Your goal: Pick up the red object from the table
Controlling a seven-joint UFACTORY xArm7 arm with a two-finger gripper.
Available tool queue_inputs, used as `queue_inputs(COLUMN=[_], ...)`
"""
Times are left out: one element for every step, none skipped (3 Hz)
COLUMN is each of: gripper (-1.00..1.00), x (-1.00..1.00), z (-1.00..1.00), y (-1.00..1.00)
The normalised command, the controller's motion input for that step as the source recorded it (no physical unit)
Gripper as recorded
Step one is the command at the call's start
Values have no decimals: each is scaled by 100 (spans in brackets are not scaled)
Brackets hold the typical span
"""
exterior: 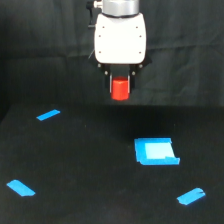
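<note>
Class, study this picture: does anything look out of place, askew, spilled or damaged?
Nothing looks spilled or damaged. The red object sits upright in the hand, lifted off the table. The three blue strips lie at differing angles, and the blue square looks slightly uneven along its right edge, but neither seems wrong.

we lose the arm (119, 6) at the top edge above the gripper (120, 84), whose dark fingers hide the upper sides of the red object (120, 91); finger contact is too blurred to judge.
</note>
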Motion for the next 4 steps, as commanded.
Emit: queue_inputs(gripper=[-100,-100,-100,-100], x=[-3,-1,-3,-2], z=[8,6,2,1], y=[-14,-12,-17,-17])
